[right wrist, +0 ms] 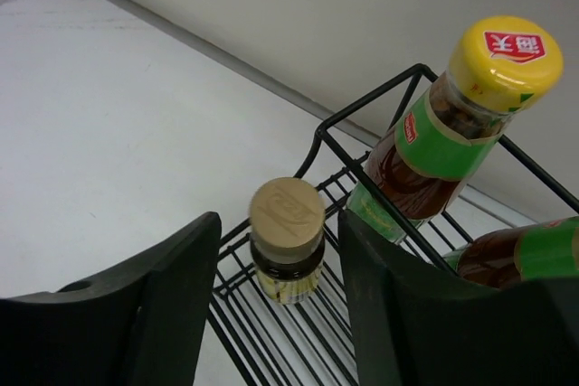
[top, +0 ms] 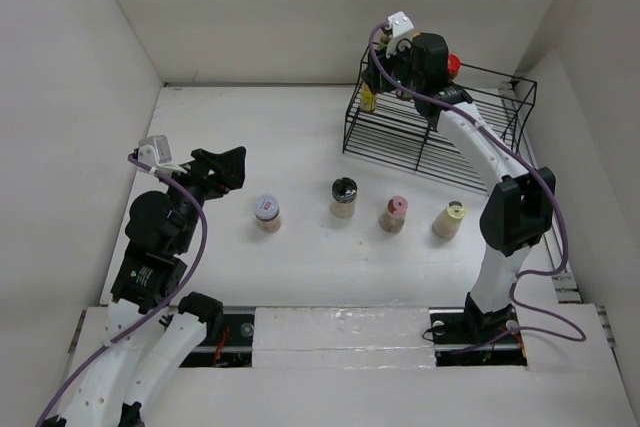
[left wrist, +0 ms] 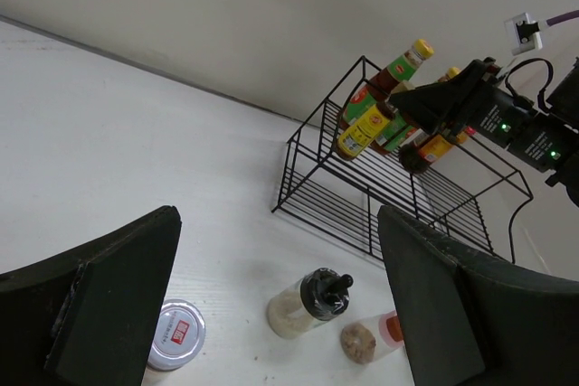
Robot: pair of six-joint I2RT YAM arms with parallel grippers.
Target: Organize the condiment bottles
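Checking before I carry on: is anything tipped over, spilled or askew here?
Nothing stands out. The white-lidded jar, grinder, pink-capped bottle and cream bottle stand upright in a row on the table; no spill shows.

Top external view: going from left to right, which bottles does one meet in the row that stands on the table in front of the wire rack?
white-lidded jar → dark-topped grinder → pink-capped bottle → cream bottle

Dark-brown bottle (right wrist: 425, 155) with yellow cap and green label; small yellow bottle (right wrist: 287, 246) tan-lidded; black rack (top: 392, 137).
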